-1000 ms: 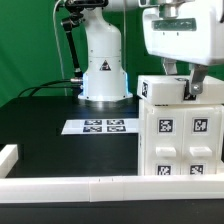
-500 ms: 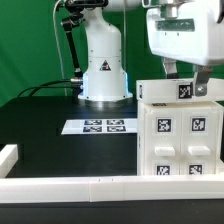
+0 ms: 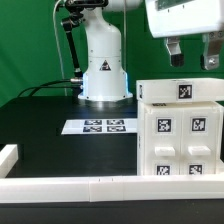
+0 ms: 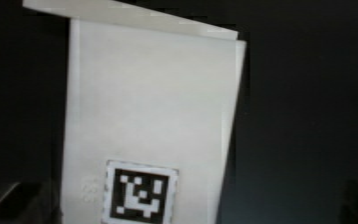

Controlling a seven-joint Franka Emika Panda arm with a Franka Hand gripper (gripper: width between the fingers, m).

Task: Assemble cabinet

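The cabinet (image 3: 180,135) is a large white box of panels with black-and-white tags, standing at the exterior view's right near the front. My gripper (image 3: 192,55) hangs above its top panel, clear of it, with the two fingers (image 3: 175,52) apart and nothing between them. In the wrist view I look down on the cabinet's long white top panel (image 4: 149,100), which bears one tag (image 4: 144,192). The black table shows on both sides of it.
The marker board (image 3: 100,126) lies flat on the black table in front of the arm's white base (image 3: 103,65). A white rail (image 3: 70,185) runs along the table's front edge, with a raised white end (image 3: 8,155) at the exterior view's left.
My gripper has risen straight up from the cabinet's top panel, where its fingers straddled the tagged edge, and now hangs clear above it. The cabinet's top panel has turned a little.
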